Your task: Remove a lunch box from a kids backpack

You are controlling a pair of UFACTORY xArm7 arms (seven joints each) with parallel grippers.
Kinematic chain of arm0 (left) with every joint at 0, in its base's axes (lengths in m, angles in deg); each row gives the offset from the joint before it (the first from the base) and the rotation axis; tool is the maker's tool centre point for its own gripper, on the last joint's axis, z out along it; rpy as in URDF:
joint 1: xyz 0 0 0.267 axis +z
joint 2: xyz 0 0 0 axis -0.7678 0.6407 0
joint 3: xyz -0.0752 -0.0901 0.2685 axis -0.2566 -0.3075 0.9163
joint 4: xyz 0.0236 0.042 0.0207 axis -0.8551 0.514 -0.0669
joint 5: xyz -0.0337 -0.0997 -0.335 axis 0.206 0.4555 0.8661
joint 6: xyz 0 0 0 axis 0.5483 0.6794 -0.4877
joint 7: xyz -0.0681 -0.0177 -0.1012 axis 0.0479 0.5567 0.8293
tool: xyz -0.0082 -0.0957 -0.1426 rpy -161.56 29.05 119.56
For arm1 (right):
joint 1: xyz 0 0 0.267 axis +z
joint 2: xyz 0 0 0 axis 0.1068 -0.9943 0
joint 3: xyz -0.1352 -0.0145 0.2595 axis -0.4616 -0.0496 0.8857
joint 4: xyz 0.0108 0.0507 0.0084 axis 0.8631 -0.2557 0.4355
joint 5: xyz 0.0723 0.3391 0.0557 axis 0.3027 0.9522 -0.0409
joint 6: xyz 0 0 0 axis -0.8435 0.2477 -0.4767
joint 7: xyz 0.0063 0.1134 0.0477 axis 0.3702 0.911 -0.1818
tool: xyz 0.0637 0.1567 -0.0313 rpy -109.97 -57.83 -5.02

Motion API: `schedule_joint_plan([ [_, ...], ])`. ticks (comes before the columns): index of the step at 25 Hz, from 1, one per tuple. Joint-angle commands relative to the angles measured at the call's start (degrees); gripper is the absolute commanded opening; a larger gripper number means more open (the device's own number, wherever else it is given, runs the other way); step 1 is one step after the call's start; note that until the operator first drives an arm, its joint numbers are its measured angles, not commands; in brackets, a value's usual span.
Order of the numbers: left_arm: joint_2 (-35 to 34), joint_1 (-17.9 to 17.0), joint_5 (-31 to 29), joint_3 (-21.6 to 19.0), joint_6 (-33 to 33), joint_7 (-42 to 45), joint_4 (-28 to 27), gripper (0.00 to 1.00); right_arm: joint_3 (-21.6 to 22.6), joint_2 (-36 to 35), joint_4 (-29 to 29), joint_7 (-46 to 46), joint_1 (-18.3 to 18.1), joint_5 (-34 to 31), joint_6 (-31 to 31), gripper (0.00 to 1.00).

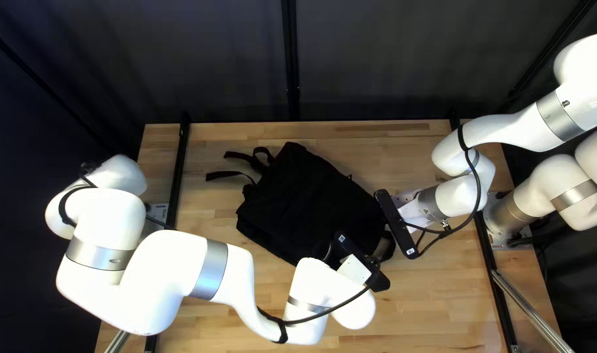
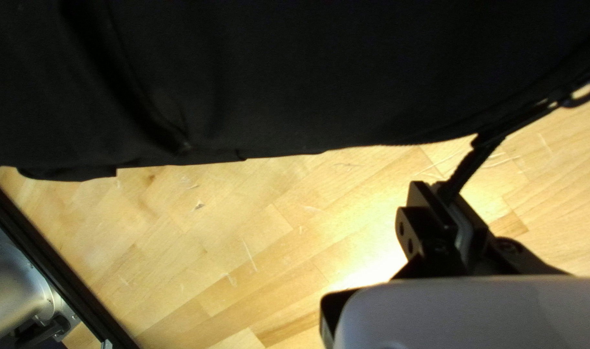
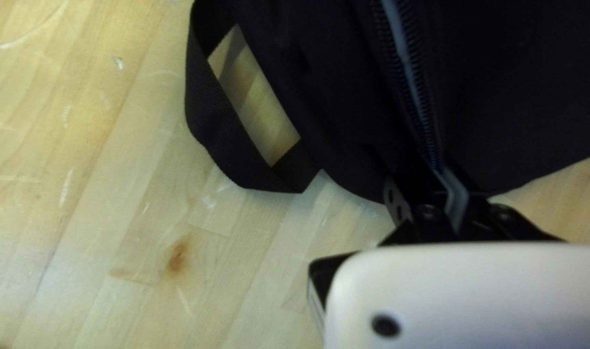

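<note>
The black backpack (image 1: pixel 311 202) lies on the table between the arms, with its zipper (image 3: pixel 411 84) running toward my right gripper. My left gripper (image 1: pixel 329 252) is at its near side. In the left wrist view, the left gripper (image 2: pixel 445 191) is shut on a thin black strap (image 2: pixel 469 168) that leads to the bag's edge. My right gripper (image 1: pixel 396 224), at the bag's right end, has its fingertips hidden from above. Close up, the right gripper (image 3: pixel 437 174) is shut on the backpack's edge where the zipper line meets it. I see no lunch box.
Black shoulder straps (image 1: pixel 246 163) spread from the bag's far left corner. A webbing loop (image 3: pixel 220 136) sticks out beside my right gripper. The wooden table (image 1: pixel 416 301) has dark rails along both sides, and my left arm reaches across its near left part.
</note>
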State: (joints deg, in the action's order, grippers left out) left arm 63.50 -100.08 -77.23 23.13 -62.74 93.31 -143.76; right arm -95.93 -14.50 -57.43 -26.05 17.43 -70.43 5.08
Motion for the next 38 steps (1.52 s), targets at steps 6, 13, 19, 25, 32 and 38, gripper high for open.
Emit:
schedule_joint_plan([
  [6,-5.9,-2.5,-1.3,1.5,2.0,1.3,8.7,0.00,-0.2,0.7,-0.3,-1.5,0.2,1.4,0.7,0.00],
  [13,-8.8,-3.6,-1.8,2.4,4.1,2.2,13.8,0.00,-0.2,1.1,-0.3,-2.4,0.6,2.5,1.2,0.00],
  [19,-11.5,-4.5,-2.7,3.3,4.4,3.1,17.2,0.00,-0.3,1.5,-0.3,-3.6,0.9,3.6,1.8,0.00],
  [25,-13.8,-4.9,-3.3,4.2,6.1,3.5,21.1,0.00,-0.3,1.0,0.1,-3.7,0.9,3.7,1.6,0.00],
  [32,-16.5,-5.2,-4.2,5.4,8.3,4.0,25.8,0.00,-0.3,1.4,0.0,-4.5,1.2,4.5,2.0,0.00],
  [38,-18.0,-5.2,-4.8,6.2,10.0,4.1,28.7,0.00,-0.3,1.5,0.0,-4.7,1.3,4.6,2.1,0.00],
])
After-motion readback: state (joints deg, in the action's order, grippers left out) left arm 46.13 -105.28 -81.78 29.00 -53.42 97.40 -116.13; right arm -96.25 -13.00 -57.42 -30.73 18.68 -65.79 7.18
